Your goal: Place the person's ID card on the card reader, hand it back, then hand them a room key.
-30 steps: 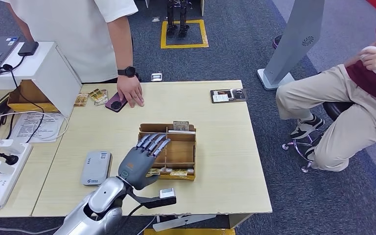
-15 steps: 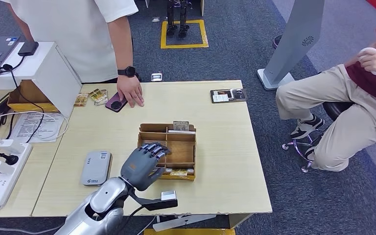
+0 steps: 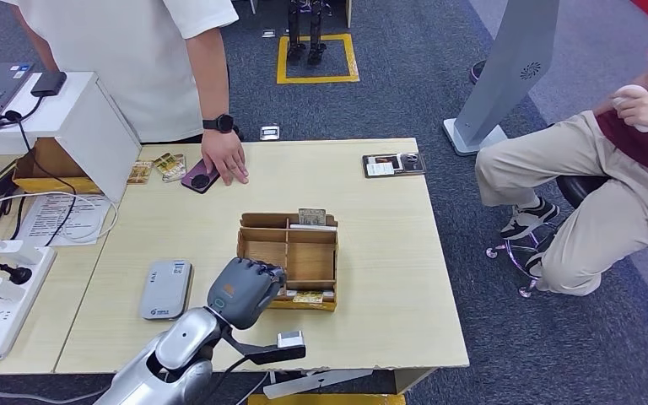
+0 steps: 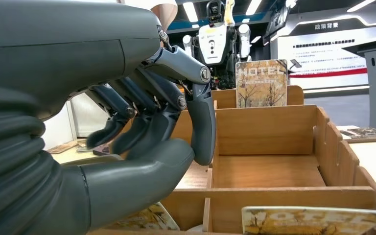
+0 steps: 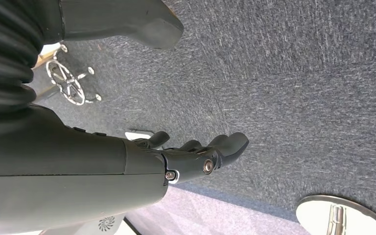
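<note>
Looking down from the head, the left hand [image 3: 245, 291] curls over the wooden tray [image 3: 312, 263], fingers bent. Up close, a room key card [image 4: 142, 221] lies just under its fingertips [image 4: 201, 142]; I cannot tell if it's pinched. The right hand [image 5: 196, 155] hangs loose, holding nothing.

Left arm [image 3: 169, 354]: silver metal shell, rounded segments, black cable along the underside. Left hand [image 3: 243, 291]: dark grey casing, orange mark on the back, silver screw at the knuckle, ribbed grey wrist cover. Right hand [image 5: 196, 156]: dark grey, matching silver screws.
</note>
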You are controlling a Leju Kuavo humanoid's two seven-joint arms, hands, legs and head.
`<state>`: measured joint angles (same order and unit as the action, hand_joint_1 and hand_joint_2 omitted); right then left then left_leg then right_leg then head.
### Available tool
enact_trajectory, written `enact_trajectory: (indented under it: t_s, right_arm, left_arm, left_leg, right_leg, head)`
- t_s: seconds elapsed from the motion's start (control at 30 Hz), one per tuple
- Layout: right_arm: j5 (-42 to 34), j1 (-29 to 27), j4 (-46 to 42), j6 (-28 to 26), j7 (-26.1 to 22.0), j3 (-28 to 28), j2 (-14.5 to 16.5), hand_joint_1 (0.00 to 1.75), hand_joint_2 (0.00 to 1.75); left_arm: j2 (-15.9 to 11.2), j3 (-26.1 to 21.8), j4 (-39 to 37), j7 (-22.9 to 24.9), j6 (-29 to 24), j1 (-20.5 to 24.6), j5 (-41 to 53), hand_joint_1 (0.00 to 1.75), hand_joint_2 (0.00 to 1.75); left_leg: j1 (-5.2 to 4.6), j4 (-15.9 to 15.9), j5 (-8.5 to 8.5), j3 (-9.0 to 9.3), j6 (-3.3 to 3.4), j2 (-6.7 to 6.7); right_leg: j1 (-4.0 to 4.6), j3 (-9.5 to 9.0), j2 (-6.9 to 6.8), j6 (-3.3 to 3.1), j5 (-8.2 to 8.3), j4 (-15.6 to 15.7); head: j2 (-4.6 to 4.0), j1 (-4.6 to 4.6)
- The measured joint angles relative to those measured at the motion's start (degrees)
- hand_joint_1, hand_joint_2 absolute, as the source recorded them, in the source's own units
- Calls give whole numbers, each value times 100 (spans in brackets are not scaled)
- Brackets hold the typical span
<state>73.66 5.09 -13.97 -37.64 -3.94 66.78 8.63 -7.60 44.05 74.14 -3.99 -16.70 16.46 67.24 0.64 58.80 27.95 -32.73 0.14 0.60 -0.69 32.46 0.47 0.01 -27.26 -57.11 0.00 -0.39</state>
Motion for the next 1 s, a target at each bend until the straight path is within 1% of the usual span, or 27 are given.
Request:
enact_trajectory:
  t_s: [0.07, 0.1, 0.13, 0.2, 0.23, 0.27, 0.67, 1.0]
  right_arm:
    - [0, 1, 0, 0, -3, -1, 0, 0, 175]
    - [0, 1, 0, 0, -3, -1, 0, 0, 175]
    - [0, 2, 0, 0, -3, -2, 0, 0, 175]
    - [-2, 3, 0, 0, -3, -3, 0, 0, 175]
    - [-3, 4, 0, 0, -3, -3, 0, 0, 175]
    - [-5, 5, 0, 0, -3, -3, 0, 0, 175]
    - [-31, 11, 2, -2, -3, -3, 0, 0, 175]
    - [-42, 14, 9, -2, -3, -4, 0, 0, 175]
  left_arm:
    - [-1, 16, -20, -1, 0, 0, 1, 175, 175]
    - [-1, 22, -30, 0, 0, 0, 2, 169, 175]
    - [-1, 27, -37, 0, 0, 0, 2, 128, 175]
    - [-1, 34, -48, 0, -16, 0, 2, 41, 175]
    - [0, 37, -54, 2, -45, -1, 6, 3, 175]
    - [1, 38, -60, 11, -99, -4, 17, 0, 175]
    - [35, 39, -80, 18, -965, -115, 201, 0, 175]
    - [67, 39, -80, -83, -1225, -180, 223, 0, 175]
  left_leg:
    - [0, 0, 0, 0, 0, 0]
    - [0, 0, 0, 0, 0, 0]
    - [0, 0, 0, 0, 0, 0]
    - [0, 0, 0, 0, 0, 0]
    - [0, 0, 0, 0, 0, 0]
    - [0, 0, 0, 0, 0, 0]
    - [0, 0, 0, 0, 0, 0]
    - [0, 0, 0, -1, 0, 0]
  right_leg:
    - [0, 0, 0, 0, 0, 0]
    - [0, 0, 0, 0, 0, 0]
    - [0, 0, 0, 0, 0, 0]
    - [0, 0, 0, 0, 0, 0]
    - [0, 0, 0, 0, 0, 0]
    - [0, 0, 0, 0, 0, 0]
    - [0, 0, 0, 0, 0, 0]
    - [0, -1, -1, 0, 0, 0]
  head:
    - [0, 0]
    - [0, 0]
    - [0, -1]
    - [0, -1]
    - [0, -1]
    - [0, -1]
    - [0, 0]
    - [0, -1]
